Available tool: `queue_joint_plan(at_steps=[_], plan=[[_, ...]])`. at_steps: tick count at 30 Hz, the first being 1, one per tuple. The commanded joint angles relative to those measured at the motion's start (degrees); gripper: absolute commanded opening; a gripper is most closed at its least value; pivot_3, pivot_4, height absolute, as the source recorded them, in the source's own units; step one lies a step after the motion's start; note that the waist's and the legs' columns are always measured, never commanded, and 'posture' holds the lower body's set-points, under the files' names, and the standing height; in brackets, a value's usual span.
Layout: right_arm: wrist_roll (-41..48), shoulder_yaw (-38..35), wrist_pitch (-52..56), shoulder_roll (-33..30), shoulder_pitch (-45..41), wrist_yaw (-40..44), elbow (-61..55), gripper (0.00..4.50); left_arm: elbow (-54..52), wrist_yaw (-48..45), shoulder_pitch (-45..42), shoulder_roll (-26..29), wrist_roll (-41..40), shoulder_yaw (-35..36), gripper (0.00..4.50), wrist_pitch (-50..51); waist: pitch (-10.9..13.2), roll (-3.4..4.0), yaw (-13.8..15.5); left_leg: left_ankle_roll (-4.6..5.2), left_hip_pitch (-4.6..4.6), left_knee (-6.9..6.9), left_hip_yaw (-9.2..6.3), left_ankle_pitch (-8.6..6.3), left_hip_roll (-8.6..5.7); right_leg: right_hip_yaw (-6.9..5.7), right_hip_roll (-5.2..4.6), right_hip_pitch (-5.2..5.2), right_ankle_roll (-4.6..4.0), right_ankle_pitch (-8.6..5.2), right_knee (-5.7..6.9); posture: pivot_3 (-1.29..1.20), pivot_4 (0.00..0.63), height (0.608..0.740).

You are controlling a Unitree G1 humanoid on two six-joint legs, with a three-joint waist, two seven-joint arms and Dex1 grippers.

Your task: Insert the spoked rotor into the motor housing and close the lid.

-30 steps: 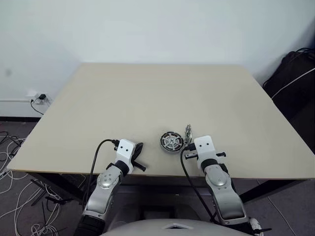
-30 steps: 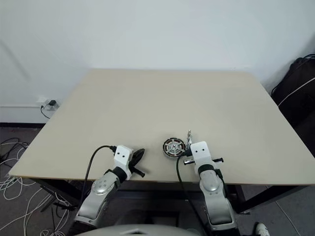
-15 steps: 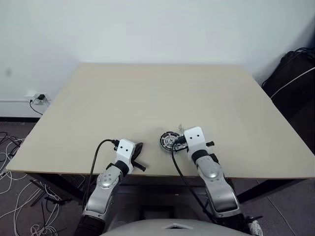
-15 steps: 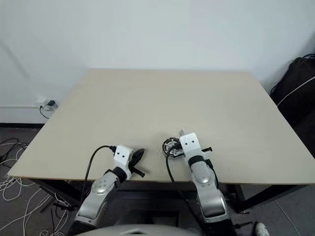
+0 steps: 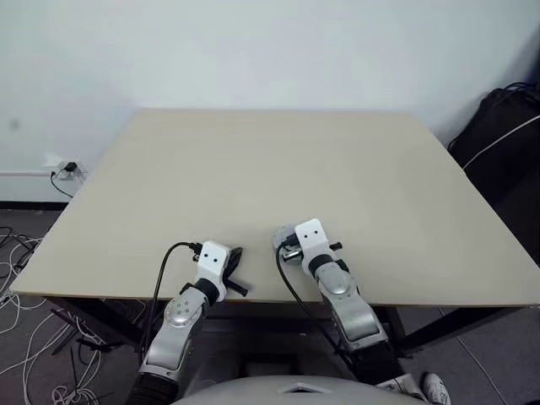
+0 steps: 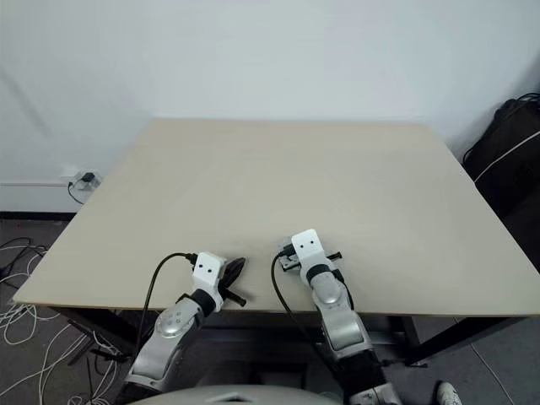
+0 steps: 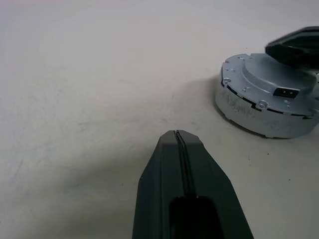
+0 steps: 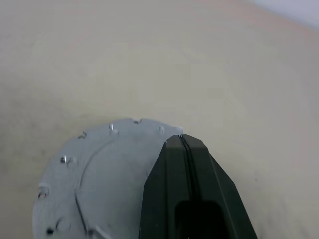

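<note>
The motor housing (image 7: 238,110) stands as a squat silver puck on the tan table (image 5: 270,160), near its front edge. The lid (image 7: 266,89) lies flat on top of it, smooth grey face and raised hub up. Shut, my right gripper (image 8: 182,138) has its fingertips resting on the lid's (image 8: 94,169) top; its dark fingers (image 7: 294,47) show over the puck's far side. From the head, the right hand covers most of the housing (image 5: 279,233). My left gripper (image 7: 177,133) is shut and empty, just left of the housing. The spoked rotor is hidden.
Both hands sit close to the table's front edge (image 5: 253,299). A dark bag with a white cable (image 5: 504,126) stands right of the table. Loose cables (image 5: 21,287) lie on the floor to the left, near a wall socket (image 5: 66,167).
My right gripper swung left and down over the housing, bringing a silvery disc that stood upright beside it. The housing's open top is now covered by the lid. The left arm stayed still.
</note>
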Motion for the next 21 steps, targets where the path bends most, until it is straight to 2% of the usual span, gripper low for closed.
queue_joint_plan(at_steps=[1, 4, 7, 16, 19, 21], plan=[[1.41, -0.03, -0.89, 1.28, -0.71, 0.35, 1.77, 0.01, -2.98, 0.00, -0.14, 0.30, 0.02, 0.58, 0.00, -0.53, -0.02, -0.02, 0.00, 0.00, 0.01, 0.00, 0.00, 0.00, 0.00, 0.00, 0.00, 0.00, 0.00, 0.00, 0.00, 0.00, 0.000, 0.740], [2.15, 0.26, 1.63, 1.59, -0.69, 1.77, 0.11, 0.01, -3.45, 0.10, 0.26, 0.50, -0.04, 0.75, 0.00, -0.37, -0.02, -0.01, -0.06, 0.01, 0.00, -0.01, 0.00, 0.00, 0.00, 0.02, 0.01, -0.01, -0.01, 0.00, 0.00, 0.00, 0.000, 0.740], [4.79, 0.67, 2.68, 0.12, 0.04, 6.73, -4.73, 0.01, -3.81, 0.21, 0.64, 0.58, -0.04, 0.81, 0.00, -0.24, -0.03, -0.03, -0.04, 0.01, 0.00, -0.01, 0.00, 0.00, 0.00, 0.03, 0.00, 0.00, -0.01, 0.00, 0.00, 0.00, 0.000, 0.740], [13.68, -2.65, 2.56, -7.04, 2.12, 18.20, -16.49, 0.01, -4.15, 0.37, 1.34, 0.24, 0.04, 0.71, 0.00, -0.32, 0.04, 0.04, 0.06, 0.01, -0.05, -0.01, 0.00, -0.01, 0.00, 0.01, -0.03, -0.03, 0.01, -0.01, -0.03, 0.00, 0.000, 0.740], [14.22, -2.63, 2.03, -10.45, 2.69, 20.99, -16.33, 0.60, -3.90, 0.45, 1.23, -0.09, 0.26, 0.35, 0.00, -0.51, 0.05, 0.01, 0.11, 0.02, -0.06, -0.01, 0.00, -0.01, 0.00, 0.00, -0.03, -0.02, 0.01, 0.00, -0.06, 0.00, 0.000, 0.740], [15.07, -2.40, 1.67, -12.06, 3.20, 23.03, -16.30, 1.26, -3.69, 0.41, 1.15, -0.29, 0.31, 0.21, 0.00, -0.70, 0.05, 0.01, 0.16, 0.03, -0.07, -0.01, 0.00, -0.01, 0.00, 0.00, -0.04, -0.02, 0.01, 0.00, -0.06, 0.00, 0.000, 0.740]])
